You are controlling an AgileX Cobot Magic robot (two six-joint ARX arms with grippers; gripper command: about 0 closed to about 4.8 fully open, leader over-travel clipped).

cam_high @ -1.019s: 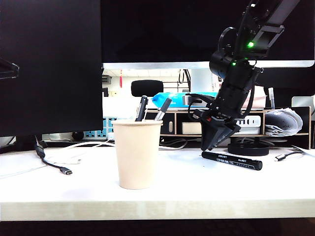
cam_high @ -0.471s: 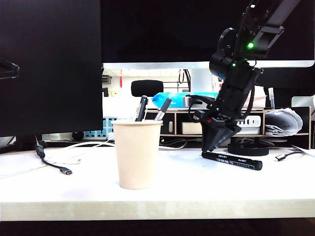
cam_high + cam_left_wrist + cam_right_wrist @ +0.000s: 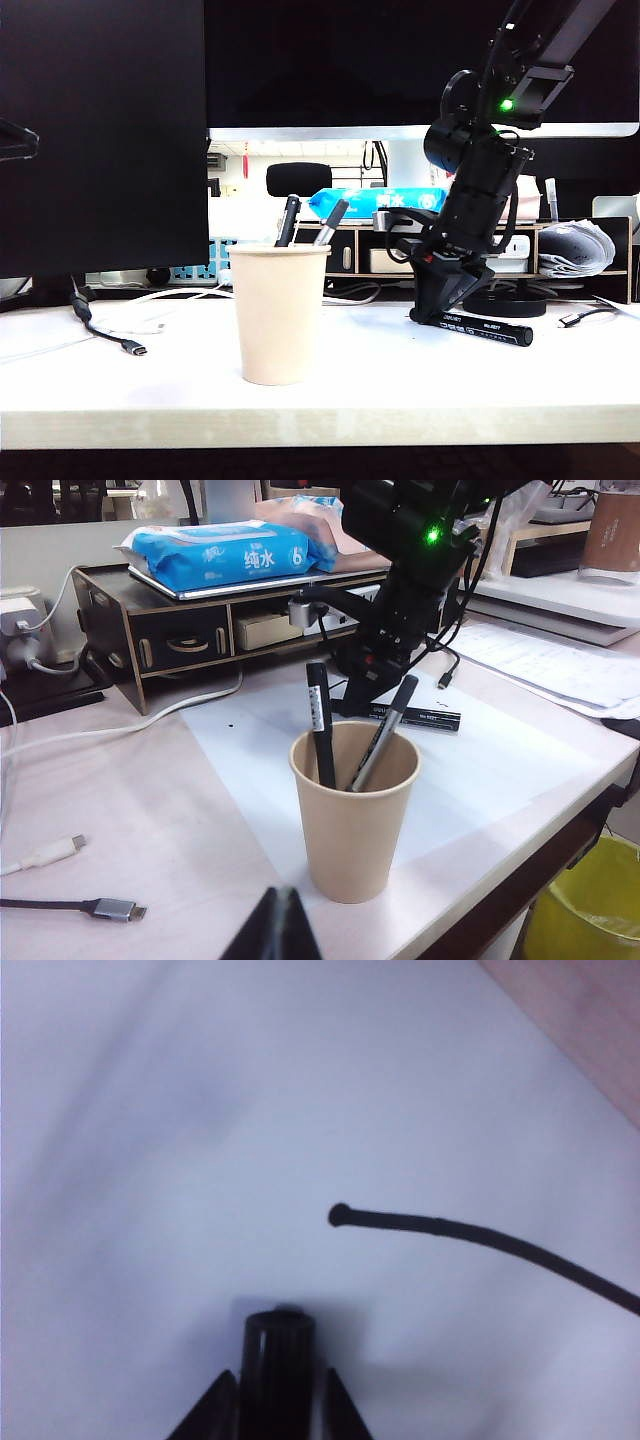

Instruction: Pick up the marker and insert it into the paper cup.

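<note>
Right gripper (image 3: pixel 437 312) straddles the marker (image 3: pixel 480 328) with jaws apart, ready to clamp; left gripper (image 3: pixel 278 930), state unclear, waits near the paper cup (image 3: pixel 352 820).

White desk (image 3: pixel 400 390) w/ pale wood front edge. Big dark monitor (image 3: pixel 100 130) at left, another wide screen (image 3: pixel 330 60) behind. Far back: low dark wooden shelf unit (image 3: pixel 190 630) w/ blue wipes pack (image 3: pixel 225 552) on top. Yellow bin (image 3: pixel 590 905) on floor, right.
</note>
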